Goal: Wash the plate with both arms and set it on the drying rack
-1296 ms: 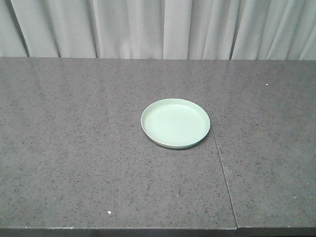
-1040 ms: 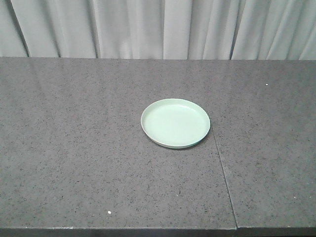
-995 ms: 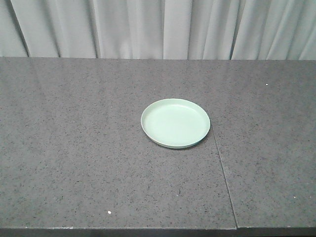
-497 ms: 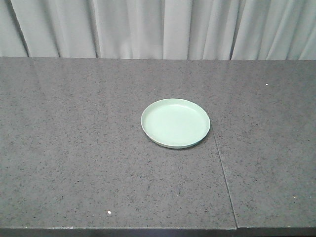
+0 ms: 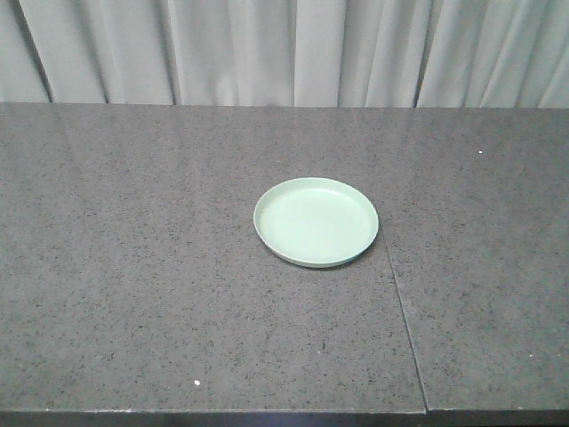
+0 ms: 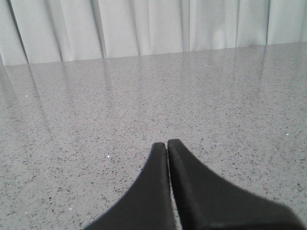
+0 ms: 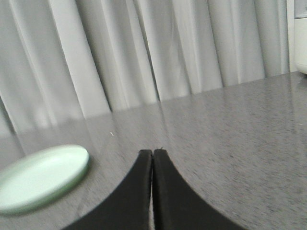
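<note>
Granite counter (image 5: pixel 133 267) holds plate (image 5: pixel 316 222); left pincer (image 6: pixel 167 144), right pincer (image 7: pixel 152 152) closed, low.

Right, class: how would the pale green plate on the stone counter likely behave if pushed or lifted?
The plate looks rigid, so it probably keeps its shape. Lying flat on the glossy counter, it would likely slide when pushed, not roll or tip. Its low, thin upright rim offers a pinch point and suggests little weight.
</note>
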Robot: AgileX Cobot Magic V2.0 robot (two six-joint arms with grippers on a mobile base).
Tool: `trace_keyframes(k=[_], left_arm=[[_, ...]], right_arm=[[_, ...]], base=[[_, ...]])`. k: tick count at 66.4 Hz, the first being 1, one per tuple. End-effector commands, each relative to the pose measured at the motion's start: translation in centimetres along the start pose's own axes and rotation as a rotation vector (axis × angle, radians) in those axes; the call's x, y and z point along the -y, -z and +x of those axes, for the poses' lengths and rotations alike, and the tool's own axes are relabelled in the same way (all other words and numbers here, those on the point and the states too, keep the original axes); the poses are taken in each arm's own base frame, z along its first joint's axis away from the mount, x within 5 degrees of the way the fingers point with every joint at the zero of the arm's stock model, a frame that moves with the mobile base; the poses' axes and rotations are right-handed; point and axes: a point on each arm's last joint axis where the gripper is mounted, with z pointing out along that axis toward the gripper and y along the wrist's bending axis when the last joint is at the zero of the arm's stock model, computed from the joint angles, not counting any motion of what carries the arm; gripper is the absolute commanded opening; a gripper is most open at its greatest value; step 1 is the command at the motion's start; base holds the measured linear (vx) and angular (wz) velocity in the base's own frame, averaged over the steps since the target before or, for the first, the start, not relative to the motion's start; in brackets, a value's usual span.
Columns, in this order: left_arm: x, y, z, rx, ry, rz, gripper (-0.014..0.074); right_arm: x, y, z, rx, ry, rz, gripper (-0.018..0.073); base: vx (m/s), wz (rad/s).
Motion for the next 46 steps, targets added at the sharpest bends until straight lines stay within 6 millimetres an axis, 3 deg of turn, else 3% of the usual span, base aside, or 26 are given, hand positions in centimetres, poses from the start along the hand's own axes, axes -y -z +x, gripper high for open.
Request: trace_keyframes(k=[1, 12, 23, 33, 38, 46], left_arm=[[0.2, 0.4, -1.6, 0.113, 0.006, 0.024, -0.0006], [0.2, 0.4, -1.6, 0.113, 0.006, 0.024, -0.0006], [0.2, 0.4, -1.6, 0.113, 0.006, 0.024, -0.0006], [0.2, 0.4, -1.6, 0.113, 0.006, 0.024, -0.0006], [0.2, 0.4, -1.6, 0.113, 0.006, 0.024, -0.0006], [0.2, 0.4, -1.6, 0.113, 0.006, 0.024, -0.0006]], right_arm=[[-0.4, 0.2, -1.8, 0.126, -0.099, -0.025, -0.0003], [-1.6, 0.9, -5.7, 0.161, -0.119, -0.053, -0.0002], [-2.6, 2.1, -9.8, 0.32, -0.159, -0.105, -0.0001], [-3.7, 1.4, -12.4, 0.138, -0.117, -0.077, -0.0001], [-4.4, 0.2, -13.9, 0.01, -0.004, -0.055, 0.0005], [-5.6, -2.0, -15.9, -0.133, 0.098, -0.095, 0.008]], base=[[0.0, 0.0], [0.0, 0.0], [0.0, 0.0], [0.0, 0.0], [0.0, 0.0], [0.0, 0.0]])
